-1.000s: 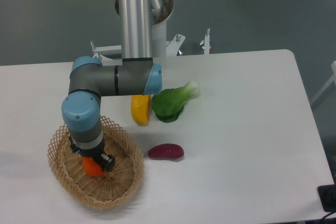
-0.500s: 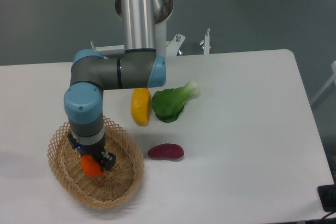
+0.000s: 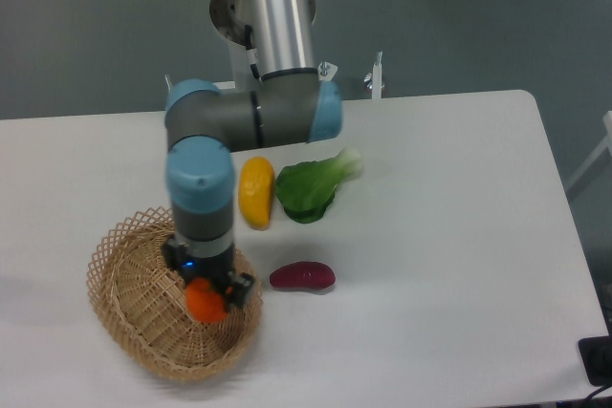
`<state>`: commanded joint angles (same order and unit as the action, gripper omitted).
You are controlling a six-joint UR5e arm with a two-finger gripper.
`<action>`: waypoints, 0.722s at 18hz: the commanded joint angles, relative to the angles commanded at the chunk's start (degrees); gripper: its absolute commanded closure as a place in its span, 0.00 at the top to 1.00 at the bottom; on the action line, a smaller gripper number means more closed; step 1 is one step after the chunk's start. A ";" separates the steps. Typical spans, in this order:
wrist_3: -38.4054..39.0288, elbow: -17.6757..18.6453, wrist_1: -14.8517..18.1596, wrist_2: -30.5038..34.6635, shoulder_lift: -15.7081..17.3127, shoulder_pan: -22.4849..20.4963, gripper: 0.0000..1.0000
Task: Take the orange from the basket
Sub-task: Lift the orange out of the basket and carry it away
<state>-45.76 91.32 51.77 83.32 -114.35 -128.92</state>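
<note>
The end effector (image 3: 212, 295) is pinching the orange (image 3: 204, 302), holding it over the right side of the basket (image 3: 124, 332), close to the rim nearest the purple sweet potato (image 3: 302, 277). The step in hand looks to be the lift — it is best done by rising straight up, keeping the pinch firm so the smooth fruit is not slipping, and clearing the wicker rim before any sideways travel. The yellow vegetable (image 3: 255, 192) and greens (image 3: 311, 188) are lying beyond the basket on the bench (image 3: 459, 236).
</note>
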 joint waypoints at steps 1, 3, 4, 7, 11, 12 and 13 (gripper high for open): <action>-1.16 -0.44 0.00 0.00 0.44 -1.93 0.60; -1.35 -0.97 0.00 0.00 0.53 -4.14 0.60; -1.35 -1.23 0.00 0.00 0.62 -5.11 0.60; -6.33 -1.50 0.70 0.09 1.14 -8.10 0.61; -11.09 -1.41 3.69 0.17 2.37 -11.70 0.61; -12.76 -1.23 3.78 0.17 2.55 -12.49 0.61; -14.86 -0.97 3.78 0.17 2.56 -13.89 0.62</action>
<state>-60.62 90.35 55.55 83.50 -111.80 -142.81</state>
